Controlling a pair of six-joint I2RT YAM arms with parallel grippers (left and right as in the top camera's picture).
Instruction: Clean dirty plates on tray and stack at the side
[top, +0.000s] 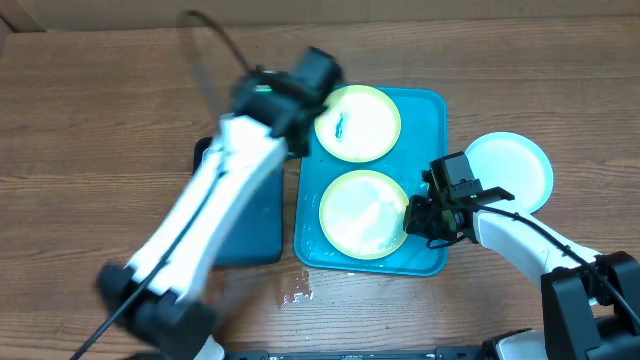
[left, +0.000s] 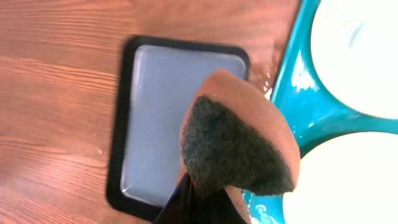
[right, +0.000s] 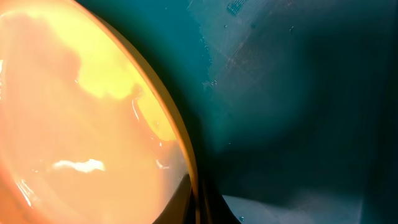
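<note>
A sponge (left: 239, 146) is held in the left tool (left: 198, 202). The lower plate (top: 362, 212) on the tray (top: 432, 120) is gripped at its right rim by the right tool (top: 420, 218).

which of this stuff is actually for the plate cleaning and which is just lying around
For the job: teal tray, far green plate (smeared), near green plate, teal-rimmed plate beside the tray, sponge, black-edged tray.
Just lying about: wet patch.
</note>
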